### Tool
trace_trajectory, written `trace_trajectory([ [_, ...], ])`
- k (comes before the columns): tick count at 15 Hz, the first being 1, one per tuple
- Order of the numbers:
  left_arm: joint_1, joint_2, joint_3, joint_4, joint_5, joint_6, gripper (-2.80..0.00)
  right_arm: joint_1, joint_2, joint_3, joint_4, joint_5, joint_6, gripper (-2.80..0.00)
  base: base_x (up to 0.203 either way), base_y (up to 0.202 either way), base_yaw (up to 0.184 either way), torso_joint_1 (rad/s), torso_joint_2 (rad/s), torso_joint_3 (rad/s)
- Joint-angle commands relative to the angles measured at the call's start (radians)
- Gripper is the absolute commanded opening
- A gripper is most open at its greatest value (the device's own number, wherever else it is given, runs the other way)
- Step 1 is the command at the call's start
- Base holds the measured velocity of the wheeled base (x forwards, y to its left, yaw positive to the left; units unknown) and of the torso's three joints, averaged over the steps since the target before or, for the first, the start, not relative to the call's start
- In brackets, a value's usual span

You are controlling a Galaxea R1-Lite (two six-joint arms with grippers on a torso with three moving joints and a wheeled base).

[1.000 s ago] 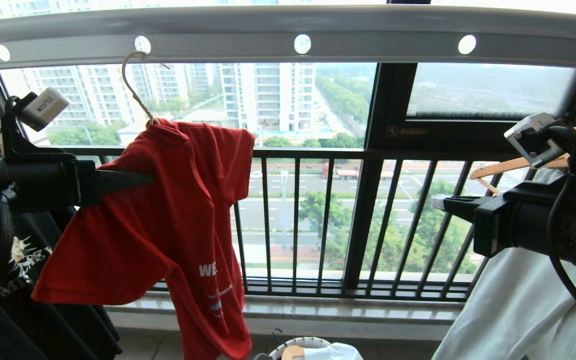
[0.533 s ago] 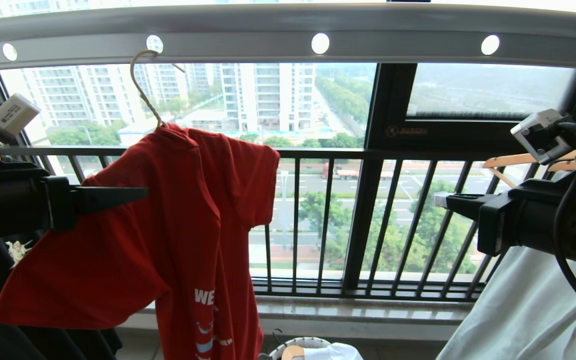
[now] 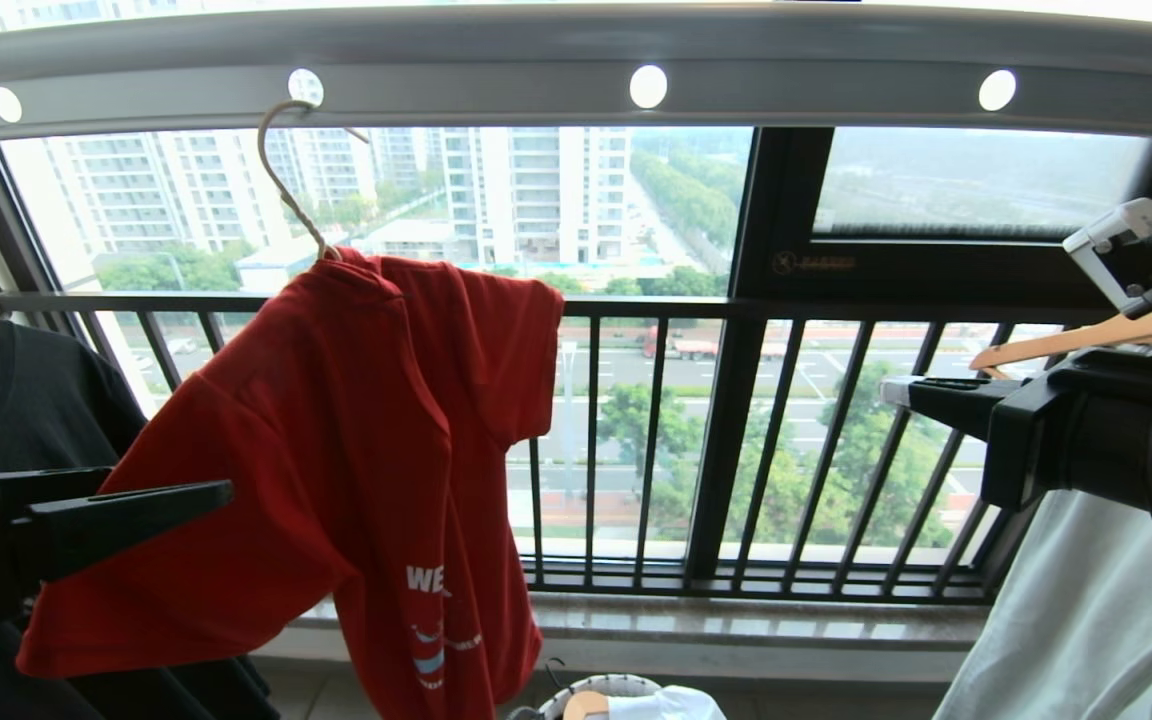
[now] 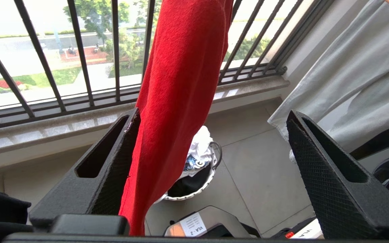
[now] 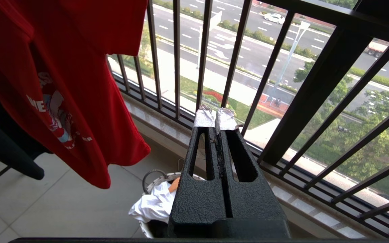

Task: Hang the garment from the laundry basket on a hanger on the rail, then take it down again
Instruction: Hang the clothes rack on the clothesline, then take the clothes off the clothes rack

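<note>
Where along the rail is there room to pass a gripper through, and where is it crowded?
Free: under the rail, between the red T-shirt and the right gripper; only window bars behind. Crowded: far left, where black T-shirt, red shirt and left gripper bunch; far right, pale garment.

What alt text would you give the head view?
A red T-shirt hangs on a wire hanger hooked into a grey rail, the open left gripper beside its sleeve, the shut right gripper off right.

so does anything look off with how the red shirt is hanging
Yes. The red T-shirt sits lopsided on the wire hanger: bunched and turned edge-on, one sleeve flaring out toward the open left gripper, the lettering twisted low down. The hanger's hook is long and bent, though hooked on the rail.
</note>
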Motion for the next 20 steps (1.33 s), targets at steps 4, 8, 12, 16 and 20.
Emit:
trace_trajectory([
  [4, 0.165, -0.077, 0.103, 0.002, -0.003, 0.003, 0.00, 0.006, -0.007, 0.006, 0.000, 0.000, 0.000, -2.80, 0.000, 0.000, 0.000, 0.000, 0.00, 0.000],
  [8, 0.168, -0.127, 0.198, -0.006, 0.013, 0.007, 0.00, 0.013, -0.010, 0.008, 0.000, 0.000, 0.000, -2.80, 0.000, 0.000, 0.000, 0.000, 0.00, 0.000],
  [12, 0.167, -0.156, 0.249, -0.009, 0.021, 0.011, 0.00, 0.016, -0.010, 0.011, 0.004, 0.000, 0.000, -2.80, 0.000, 0.000, 0.000, 0.000, 0.00, 0.000],
  [16, 0.166, -0.215, 0.294, -0.009, 0.019, 0.012, 0.00, 0.018, -0.003, 0.017, 0.004, 0.010, 0.000, -2.80, 0.000, 0.000, 0.000, 0.000, 0.00, 0.000],
  [20, 0.156, -0.121, 0.296, -0.034, 0.015, 0.028, 0.00, 0.016, 0.000, 0.015, 0.003, 0.011, -0.002, -2.80, 0.000, 0.000, 0.000, 0.000, 0.00, 0.000],
])
